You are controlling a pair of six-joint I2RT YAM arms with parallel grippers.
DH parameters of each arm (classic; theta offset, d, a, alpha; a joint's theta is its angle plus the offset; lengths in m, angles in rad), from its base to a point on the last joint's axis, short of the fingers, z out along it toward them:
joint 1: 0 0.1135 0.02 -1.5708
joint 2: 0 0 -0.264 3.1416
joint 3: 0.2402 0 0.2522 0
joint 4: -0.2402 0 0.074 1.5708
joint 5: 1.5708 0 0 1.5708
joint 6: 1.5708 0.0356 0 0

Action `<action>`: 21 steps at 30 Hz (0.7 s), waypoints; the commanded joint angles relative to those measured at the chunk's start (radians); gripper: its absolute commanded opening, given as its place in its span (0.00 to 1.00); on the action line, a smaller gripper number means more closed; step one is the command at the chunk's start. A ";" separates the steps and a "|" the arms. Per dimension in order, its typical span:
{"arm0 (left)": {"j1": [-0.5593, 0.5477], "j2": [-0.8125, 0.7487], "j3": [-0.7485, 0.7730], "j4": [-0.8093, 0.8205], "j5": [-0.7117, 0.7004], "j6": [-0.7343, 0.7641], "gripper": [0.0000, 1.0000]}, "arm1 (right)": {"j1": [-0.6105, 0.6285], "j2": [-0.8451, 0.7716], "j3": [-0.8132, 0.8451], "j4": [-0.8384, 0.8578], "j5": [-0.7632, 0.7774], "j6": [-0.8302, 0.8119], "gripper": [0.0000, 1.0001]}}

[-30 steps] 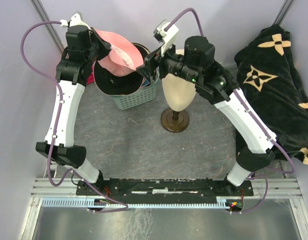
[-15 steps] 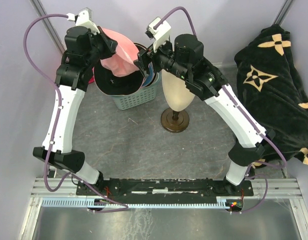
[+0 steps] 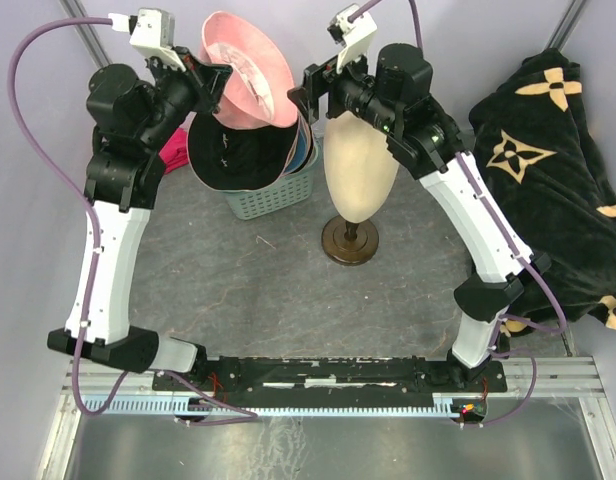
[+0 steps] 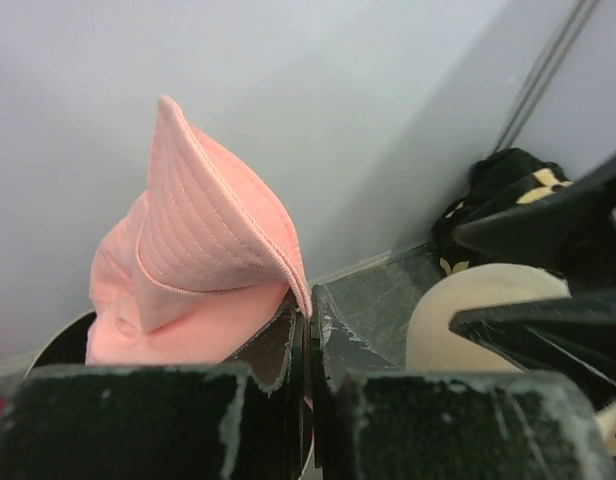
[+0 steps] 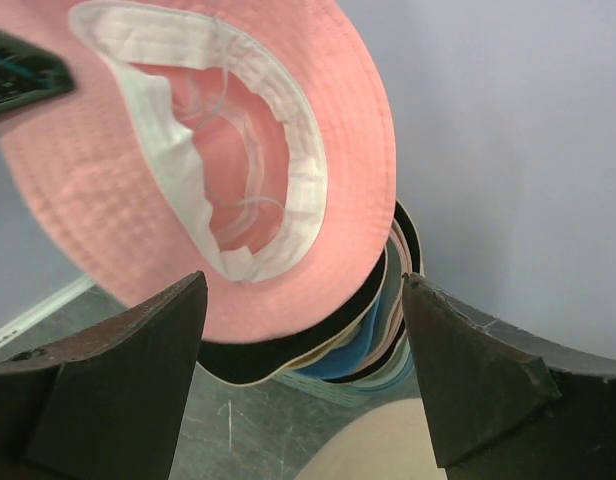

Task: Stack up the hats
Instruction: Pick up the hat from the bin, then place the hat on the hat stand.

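I'm working in a robot test cell, a lab setup. Plain pale walls (image 3: 458, 40) box in a grey worktop (image 3: 288, 290), with metal posts (image 3: 83, 25) at the back corners. The left arm (image 3: 113, 250) and right arm (image 3: 483, 235) are bolted to a black plate (image 3: 328, 372) on aluminium rails (image 3: 548, 375), with purple cables (image 3: 28, 120) looping loose. The props look staged: a bare head form (image 3: 358, 170) on a stand, a basket (image 3: 263, 200) of hats (image 3: 233, 160), and a cloth (image 3: 558, 170) heaped aside.
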 commanded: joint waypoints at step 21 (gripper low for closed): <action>-0.020 -0.049 0.100 0.115 0.400 0.122 0.03 | -0.165 0.032 0.106 0.209 -0.234 0.228 0.86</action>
